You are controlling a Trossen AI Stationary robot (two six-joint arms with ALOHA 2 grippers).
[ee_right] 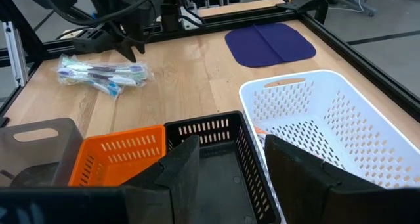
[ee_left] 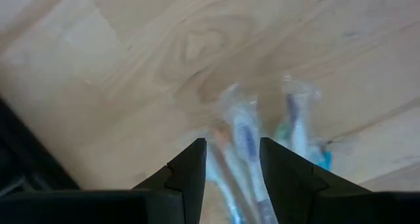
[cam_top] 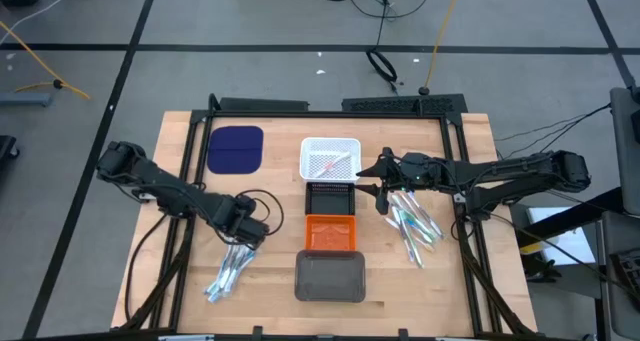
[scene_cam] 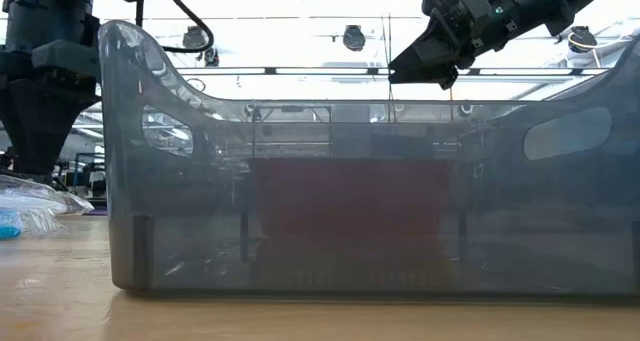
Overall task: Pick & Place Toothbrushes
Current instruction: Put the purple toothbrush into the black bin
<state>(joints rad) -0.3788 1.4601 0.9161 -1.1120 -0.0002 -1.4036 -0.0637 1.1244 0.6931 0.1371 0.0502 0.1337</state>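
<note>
Toothbrushes lie in two loose piles on the wooden worktop (cam_top: 180, 281): one pile (cam_top: 228, 273) at the left front, another pile (cam_top: 412, 224) to the right of the trays. A reddish one (cam_top: 330, 167) lies in the white tray (cam_top: 350, 147).

Four trays stand in a line down the middle of the worktop: the white tray farthest back, then a black tray (cam_top: 330, 187), an orange tray (cam_top: 332, 244) and a grey tray (cam_top: 330, 293) nearest the front edge. A dark blue pad (cam_top: 235, 148) lies flat to the left of the white tray.

The left pincer (cam_top: 240, 243) hangs right over the far end of the left pile; in the left wrist view its fingers (ee_left: 190, 168) stand apart with the wrapped brushes (ee_left: 246, 142) showing in the gap, gripping nothing.

The right pincer (cam_top: 380, 171) hovers at the right edge of the white and black trays, just behind the right pile. In the right wrist view its fingers (ee_right: 180, 161) are apart and empty above the black tray (ee_right: 216, 129), with the white tray (ee_right: 328, 106) beside it and the left pile (ee_right: 102, 73) across the worktop.

In the low view the grey tray (scene_cam: 350, 201) fills the foreground, and the right pincer (scene_cam: 425, 61) shows above it.
</note>
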